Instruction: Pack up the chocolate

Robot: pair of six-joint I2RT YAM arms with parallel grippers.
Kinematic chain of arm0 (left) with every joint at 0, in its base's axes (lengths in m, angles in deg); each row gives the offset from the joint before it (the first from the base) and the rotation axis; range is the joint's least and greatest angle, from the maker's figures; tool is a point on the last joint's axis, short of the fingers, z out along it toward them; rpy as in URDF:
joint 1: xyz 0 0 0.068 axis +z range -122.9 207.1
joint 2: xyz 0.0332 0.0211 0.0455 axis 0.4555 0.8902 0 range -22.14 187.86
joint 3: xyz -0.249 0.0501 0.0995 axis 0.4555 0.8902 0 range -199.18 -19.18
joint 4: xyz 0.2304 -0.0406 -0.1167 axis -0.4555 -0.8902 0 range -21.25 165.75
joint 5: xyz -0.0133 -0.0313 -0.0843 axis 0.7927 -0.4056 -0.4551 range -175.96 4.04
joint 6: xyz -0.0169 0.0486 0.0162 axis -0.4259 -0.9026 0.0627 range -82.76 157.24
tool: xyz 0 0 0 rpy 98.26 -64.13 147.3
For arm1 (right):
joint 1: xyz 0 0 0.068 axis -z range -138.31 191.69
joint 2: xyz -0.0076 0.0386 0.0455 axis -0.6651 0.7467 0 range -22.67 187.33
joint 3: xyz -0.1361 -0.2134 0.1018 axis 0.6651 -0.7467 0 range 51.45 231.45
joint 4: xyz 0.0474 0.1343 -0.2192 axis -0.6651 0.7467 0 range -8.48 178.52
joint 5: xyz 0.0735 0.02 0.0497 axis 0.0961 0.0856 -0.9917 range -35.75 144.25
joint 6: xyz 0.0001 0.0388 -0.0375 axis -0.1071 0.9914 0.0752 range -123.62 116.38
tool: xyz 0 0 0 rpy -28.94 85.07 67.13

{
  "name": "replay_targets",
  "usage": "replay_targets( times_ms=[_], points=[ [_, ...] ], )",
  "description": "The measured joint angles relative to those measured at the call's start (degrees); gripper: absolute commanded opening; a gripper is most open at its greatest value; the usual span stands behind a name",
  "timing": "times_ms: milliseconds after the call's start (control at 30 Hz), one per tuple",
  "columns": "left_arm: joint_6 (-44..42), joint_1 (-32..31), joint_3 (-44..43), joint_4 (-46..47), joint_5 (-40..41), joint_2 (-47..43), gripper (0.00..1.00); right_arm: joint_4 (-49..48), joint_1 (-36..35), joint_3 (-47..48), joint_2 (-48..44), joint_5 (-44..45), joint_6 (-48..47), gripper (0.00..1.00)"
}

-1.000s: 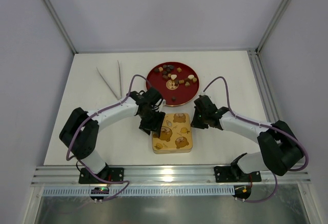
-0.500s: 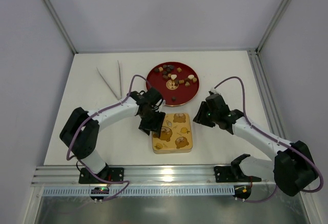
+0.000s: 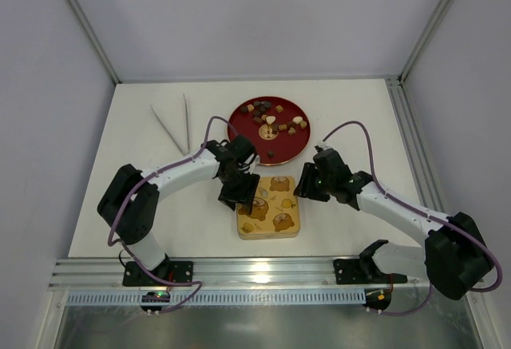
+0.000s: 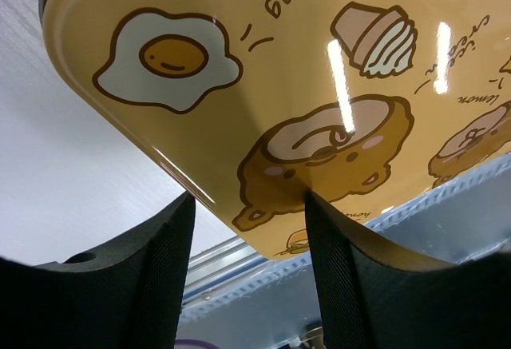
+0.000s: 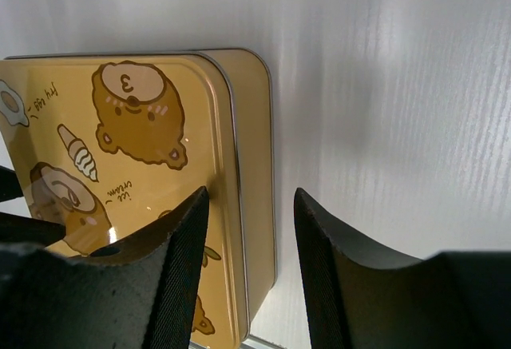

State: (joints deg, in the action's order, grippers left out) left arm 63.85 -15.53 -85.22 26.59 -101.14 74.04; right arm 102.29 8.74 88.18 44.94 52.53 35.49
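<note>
The chocolate (image 3: 270,119) lies as several small brown and cream pieces on the round red plate (image 3: 299,146) at the back of the table. In front of the plate sits the square gold tin (image 3: 275,209), its cartoon-printed lid (image 4: 263,61) on top. My left gripper (image 3: 239,195) is at the tin's left edge, open (image 4: 249,199). Its right finger (image 4: 343,269) touches the lid, and the left finger is off the tin. My right gripper (image 3: 302,189) is open (image 5: 250,196) across the tin's right edge (image 5: 255,205), one finger over the lid, the other over the table.
Two thin grey sticks (image 3: 173,121) lie at the back left of the white table. A metal rail (image 3: 263,271) runs along the near edge between the arm bases. Grey walls and frame posts close in the sides and back.
My right gripper has gone from shut to open, swinging out to the right and then back over the tin's right edge. The left gripper and the tin have barely moved.
</note>
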Motion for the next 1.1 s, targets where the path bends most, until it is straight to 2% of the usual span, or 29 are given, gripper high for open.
replay_targets(
  times_ms=[533, 833, 1100],
  points=[
    [0.0, 0.0, -0.3, 0.2, -0.8, 0.6, 0.58, -8.2, 0.0, -1.3, 3.7, -1.5, 1.1, 0.48],
    [-0.4, 1.3, -0.3, 0.3, -0.9, 0.3, 0.65, -5.9, 0.3, 0.2, 4.0, -1.9, 0.1, 0.49],
    [-1.9, 6.9, -0.7, 0.6, 0.1, -3.3, 0.67, -1.2, 1.4, 3.8, 5.4, -2.3, -2.5, 0.50]
  ],
)
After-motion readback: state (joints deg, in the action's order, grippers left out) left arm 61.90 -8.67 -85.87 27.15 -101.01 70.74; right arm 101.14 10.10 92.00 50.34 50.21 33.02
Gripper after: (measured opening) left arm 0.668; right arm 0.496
